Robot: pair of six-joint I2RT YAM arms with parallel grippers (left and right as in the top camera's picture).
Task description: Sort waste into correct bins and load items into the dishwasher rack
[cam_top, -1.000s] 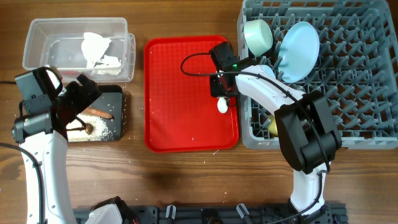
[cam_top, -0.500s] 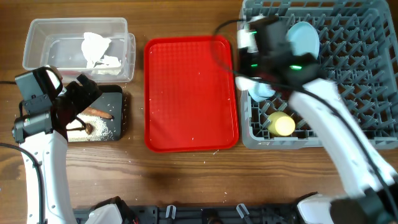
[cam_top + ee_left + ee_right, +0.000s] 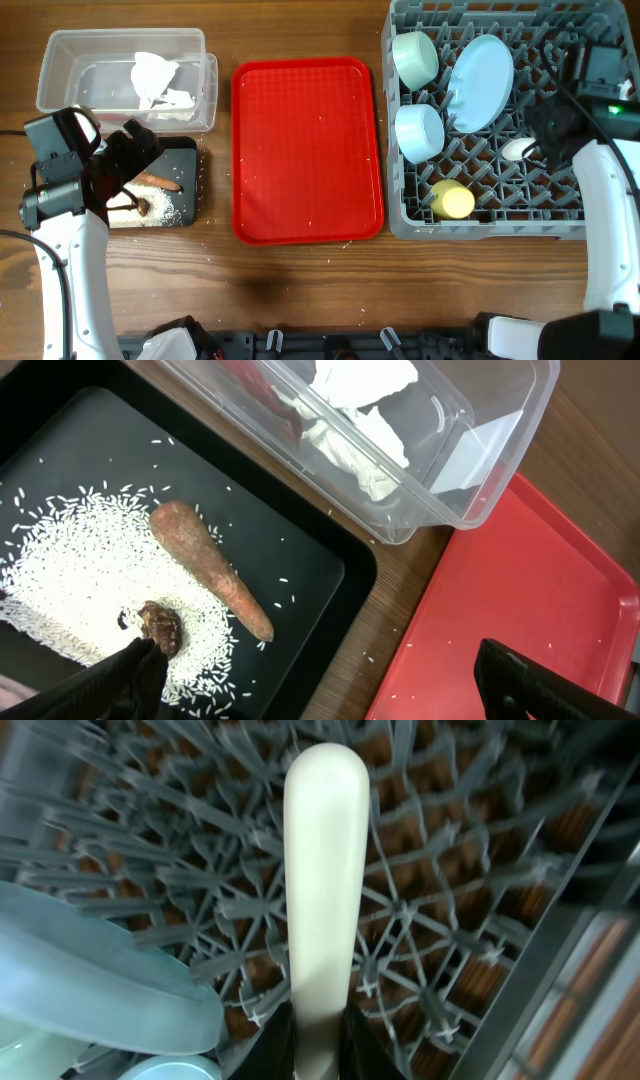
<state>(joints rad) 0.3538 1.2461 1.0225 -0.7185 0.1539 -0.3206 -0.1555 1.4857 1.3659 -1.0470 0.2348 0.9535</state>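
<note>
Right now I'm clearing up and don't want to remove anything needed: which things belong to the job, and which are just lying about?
Job: rack, plate, mint bowl, blue bowl, yellow cup, white spoon, clear tub, napkin, black tray, carrot, rice, brown lump, red tray.
Lying about: nothing.

The grey dishwasher rack (image 3: 600, 228) sits at the tabletop's right. In it stand the pale-blue plate (image 3: 480, 82) (on edge between pegs), a mint bowl (image 3: 415, 58), a light-blue bowl (image 3: 420, 132) and a yellow cup (image 3: 453, 200) near the front wall. The white spoon (image 3: 517, 149) hangs over the pegs, pinched in the right gripper (image 3: 318, 1032). The clear tub (image 3: 60, 58) holds the crumpled napkin (image 3: 155, 80) and red wrapper (image 3: 255, 380). Just in front of it, the black tray (image 3: 197, 190) carries rice crumbs (image 3: 70, 570), a brown lump (image 3: 160, 625) and a carrot.
</note>
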